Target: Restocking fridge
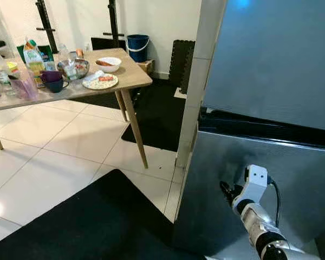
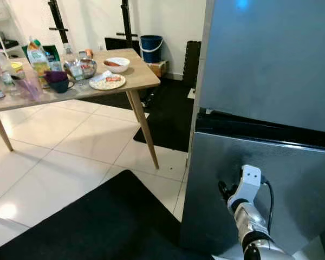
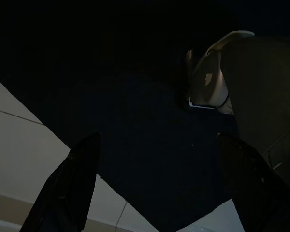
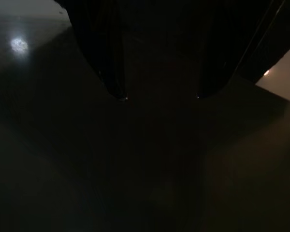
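From the head views, your right gripper [image 1: 225,190] sits against the fridge [image 1: 271,108] lower door, near its left edge; the groceries wait on the table [image 1: 131,76], well off left. Its wrist view shows fingers [image 4: 104,58] spread against steel. The left gripper [image 3: 159,179] hangs open over the floor.

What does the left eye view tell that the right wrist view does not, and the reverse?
Left eye view: the wooden table with dishes and bottles, and the right arm reaching to the fridge's lower door. Right wrist view: the right gripper close up, open, and a light glint on the dark surface. Both: that gripper at the door.
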